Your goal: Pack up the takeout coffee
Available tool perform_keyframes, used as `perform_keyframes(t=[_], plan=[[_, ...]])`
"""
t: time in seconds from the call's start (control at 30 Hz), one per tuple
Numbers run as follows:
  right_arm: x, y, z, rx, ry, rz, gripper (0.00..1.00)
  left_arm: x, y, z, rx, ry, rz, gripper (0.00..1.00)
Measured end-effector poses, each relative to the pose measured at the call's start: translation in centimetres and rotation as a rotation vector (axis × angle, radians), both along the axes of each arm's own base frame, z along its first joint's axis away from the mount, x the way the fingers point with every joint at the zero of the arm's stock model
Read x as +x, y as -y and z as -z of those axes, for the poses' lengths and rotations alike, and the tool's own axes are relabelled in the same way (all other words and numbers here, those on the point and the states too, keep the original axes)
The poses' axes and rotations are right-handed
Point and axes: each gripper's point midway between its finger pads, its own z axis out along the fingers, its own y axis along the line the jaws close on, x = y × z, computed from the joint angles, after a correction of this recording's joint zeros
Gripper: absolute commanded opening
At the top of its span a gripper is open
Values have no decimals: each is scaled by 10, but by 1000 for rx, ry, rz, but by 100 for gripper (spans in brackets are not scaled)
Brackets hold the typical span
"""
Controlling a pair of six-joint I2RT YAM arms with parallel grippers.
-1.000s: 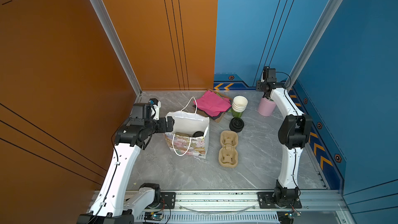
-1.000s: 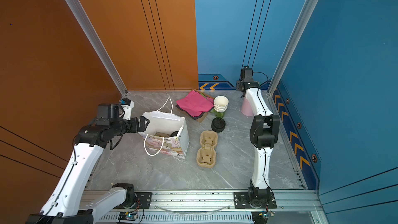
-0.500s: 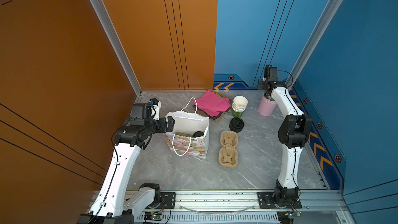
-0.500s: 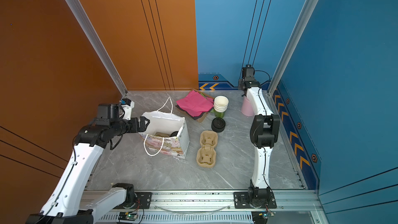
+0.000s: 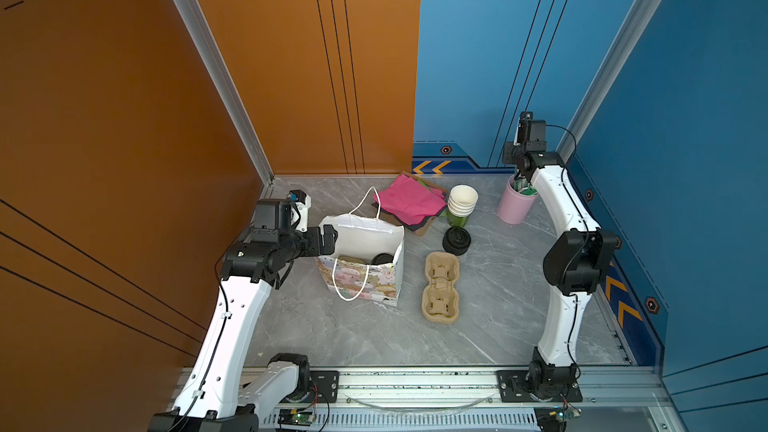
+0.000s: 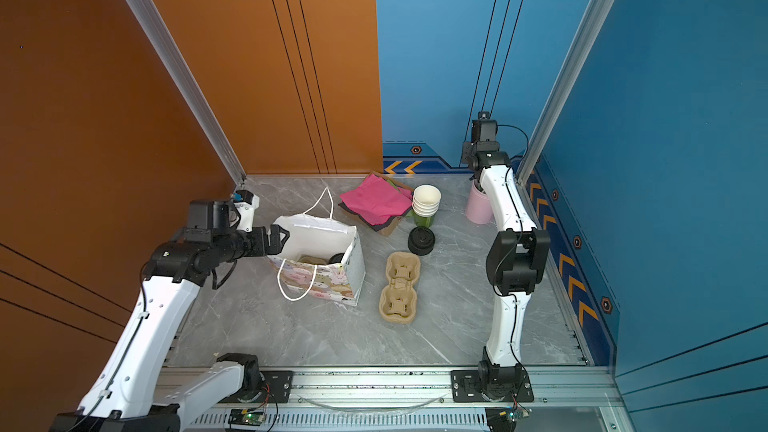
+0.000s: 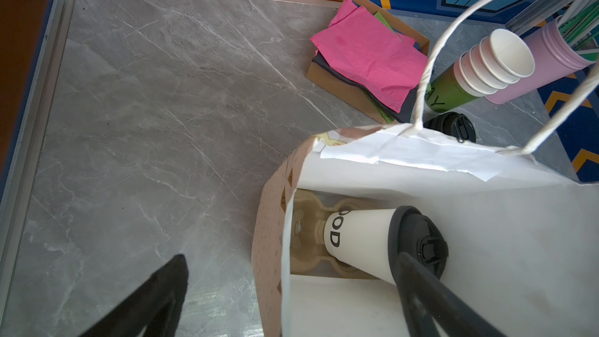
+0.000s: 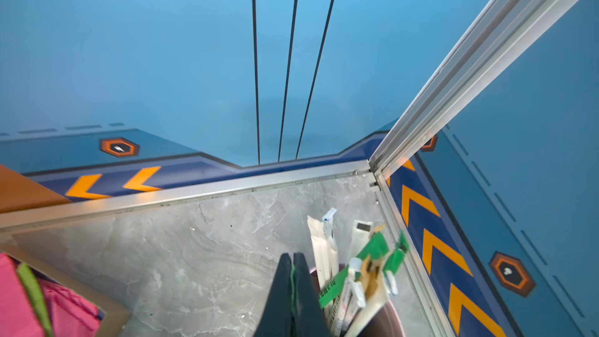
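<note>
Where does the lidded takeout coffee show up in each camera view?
Top view: takeout coffee deep inside the gift bag, only its black lid showing.
Top view: same, lid inside the bag.
Left wrist: whole cup, base in the carrier inside the bag.
Right wrist: not in it.
Shared landmark: pink napkins, in all four.

Twin arms, same build: the left arm (image 5: 232, 317) and right arm (image 5: 561, 326) wear glossy white shells dotted with tiny screws, fat matte-black joints (image 5: 577, 261), skinny black cables (image 6: 515, 128) looping off. The left gripper (image 5: 332, 238) is all black, tapered fingers (image 7: 155, 296). Black bolted base plates (image 5: 509, 384).
</note>
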Motion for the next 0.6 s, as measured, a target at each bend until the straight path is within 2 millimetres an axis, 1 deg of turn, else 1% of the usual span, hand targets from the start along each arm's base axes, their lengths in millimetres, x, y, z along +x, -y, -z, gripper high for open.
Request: perform_keyframes(t=[0.17, 0.27, 0.3, 0.37, 0.43, 0.53, 0.6], plan=[[-33, -16, -81, 15, 159, -46, 0, 0, 0, 0, 0, 0, 0, 100], [-50, -25, -113, 26, 225, -77, 0, 0, 0, 0, 0, 0, 0, 99], [-55, -28, -123, 30, 246, -88, 0, 0, 0, 0, 0, 0, 0, 100], [-62, -35, -136, 38, 275, -112, 0, 0, 0, 0, 0, 0, 0, 99], [-69, -43, -145, 49, 293, -137, 0, 0, 0, 0, 0, 0, 0, 99], [-82, -62, -160, 71, 324, -200, 0, 0, 0, 0, 0, 0, 0, 99], [-93, -80, -173, 96, 350, -253, 0, 0, 0, 0, 0, 0, 0, 99]])
